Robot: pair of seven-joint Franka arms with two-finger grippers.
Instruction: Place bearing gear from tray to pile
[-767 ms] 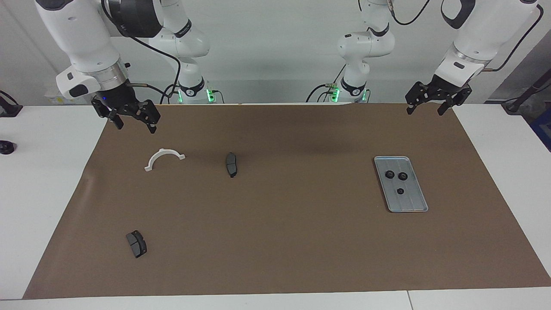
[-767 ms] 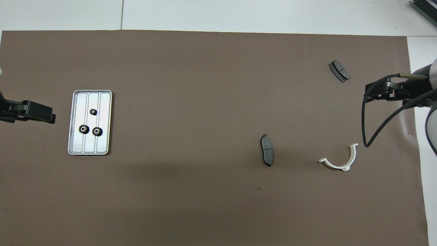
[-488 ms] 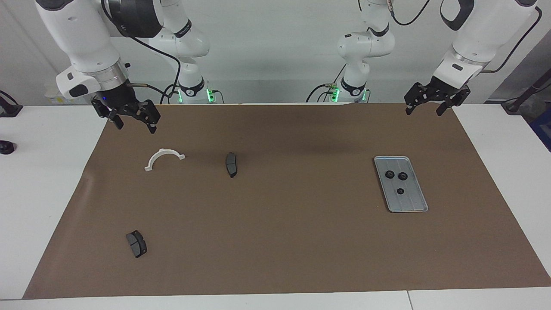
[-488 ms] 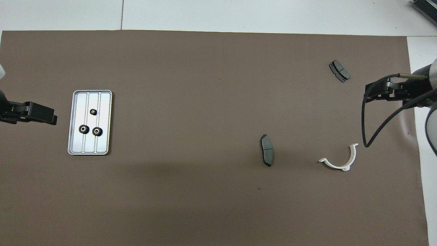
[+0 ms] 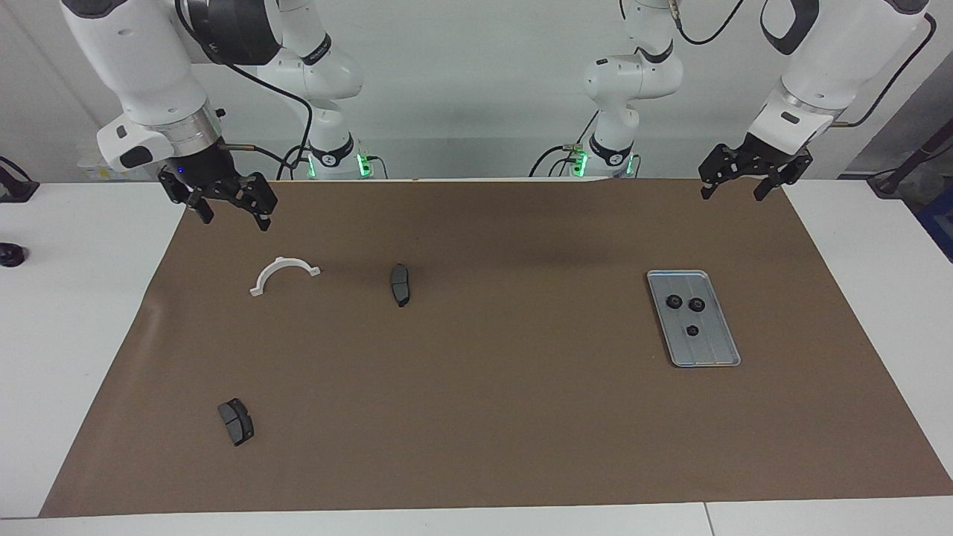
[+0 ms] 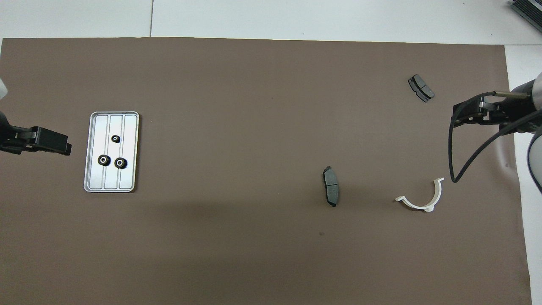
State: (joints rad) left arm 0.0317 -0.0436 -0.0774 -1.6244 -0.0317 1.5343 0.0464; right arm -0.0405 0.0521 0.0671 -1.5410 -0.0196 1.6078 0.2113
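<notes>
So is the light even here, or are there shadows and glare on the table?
Facing view: soft dark patches on the brown mat nearest the robots, and green lights glow at the arm bases. Overhead view: a broad dim band crosses the mat's lower half, and the metal tray shines pale, its three black gears staying crisp.

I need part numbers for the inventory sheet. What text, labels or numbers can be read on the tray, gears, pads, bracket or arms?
None can be read.
Tray, gears, brake pads, white bracket: no markings visible.
Right arm: small lettering on its dark joints, too blurred to read.
</notes>
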